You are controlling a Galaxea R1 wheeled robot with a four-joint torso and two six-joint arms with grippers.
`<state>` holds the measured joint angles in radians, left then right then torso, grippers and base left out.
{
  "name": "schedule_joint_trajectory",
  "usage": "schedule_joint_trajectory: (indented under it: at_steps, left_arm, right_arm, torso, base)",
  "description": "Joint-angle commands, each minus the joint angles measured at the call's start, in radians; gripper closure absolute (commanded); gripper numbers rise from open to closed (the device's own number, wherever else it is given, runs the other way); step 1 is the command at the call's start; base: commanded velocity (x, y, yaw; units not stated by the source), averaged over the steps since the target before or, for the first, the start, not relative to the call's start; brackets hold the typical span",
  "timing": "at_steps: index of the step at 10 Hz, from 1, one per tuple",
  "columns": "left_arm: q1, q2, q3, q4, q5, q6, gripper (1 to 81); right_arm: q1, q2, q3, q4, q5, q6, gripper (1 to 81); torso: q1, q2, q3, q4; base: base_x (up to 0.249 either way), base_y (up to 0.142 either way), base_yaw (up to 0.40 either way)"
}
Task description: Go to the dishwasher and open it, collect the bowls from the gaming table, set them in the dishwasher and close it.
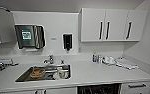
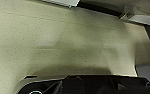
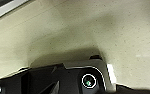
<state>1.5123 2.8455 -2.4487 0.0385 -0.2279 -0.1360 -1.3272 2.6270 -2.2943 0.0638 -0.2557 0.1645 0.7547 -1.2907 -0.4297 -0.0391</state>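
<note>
Robot faces the kitchen counter [image 1: 96,72]. The dishwasher [image 1: 99,89] sits under the counter, right of the sink [image 1: 44,73], with a dark opening that looks like racks, so probably open. It lies low and ahead, slightly right, so I'd judge the right arm nearer. Wrist views show speckled floor [image 2: 53,42] that the head view lacks. Can't tell either gripper's state.

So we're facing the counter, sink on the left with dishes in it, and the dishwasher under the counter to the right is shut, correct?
Not quite. The head view shows the dishwasher open: a dark cavity with racks under the counter. The rest holds: the sink is on the left with dishes in it.
</note>
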Motion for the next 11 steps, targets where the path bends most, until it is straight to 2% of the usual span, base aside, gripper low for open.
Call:
schedule_joint_trajectory:
  at_steps: [1, 3, 4, 5, 8, 11]
  left_arm:
    - [-0.071, 0.02, -0.1, 0.011, 0.033, 0.004, 1.0]
    - [-0.068, 0.037, -0.153, 0.012, 0.036, 0.006, 1.0]
    - [-0.066, 0.037, -0.154, 0.015, 0.036, 0.007, 1.0]
    - [-0.066, 0.037, -0.155, 0.017, 0.036, 0.009, 1.0]
    - [-0.06, 0.043, -0.159, 0.046, 0.03, 0.009, 1.0]
    - [-0.06, 0.072, -0.215, 0.06, 0.035, 0.01, 1.0]
  right_arm:
    - [0.044, 0.02, -0.042, -0.001, 0.002, -0.066, 1.0]
    - [0.003, 0.069, -0.088, -0.002, 0.097, -0.117, 1.0]
    - [-0.025, 0.095, -0.114, -0.002, 0.171, -0.135, 1.0]
    - [-0.043, 0.116, -0.137, -0.002, 0.214, -0.152, 1.0]
    - [-0.094, 0.162, -0.184, -0.002, 0.348, -0.16, 1.0]
    - [-0.111, 0.224, -0.247, 0.01, 0.355, -0.158, 1.0]
  torso:
    - [0.0, 0.0, 0.0, 0.0]
    - [0.0, 0.0, 0.0, 0.0]
    - [0.0, 0.0, 0.0, 0.0]
    - [0.0, 0.0, 0.0, 0.0]
    - [0.0, 0.0, 0.0, 0.0]
    - [0.0, 0.0, 0.0, 0.0]
  base:
    - [0.0, 0.0, 0.0]
    - [0.0, 0.0, 0.0]
    - [0.0, 0.0, 0.0]
    - [0.0, 0.0, 0.0]
    - [0.0, 0.0, 0.0]
    - [0.0, 0.0, 0.0]
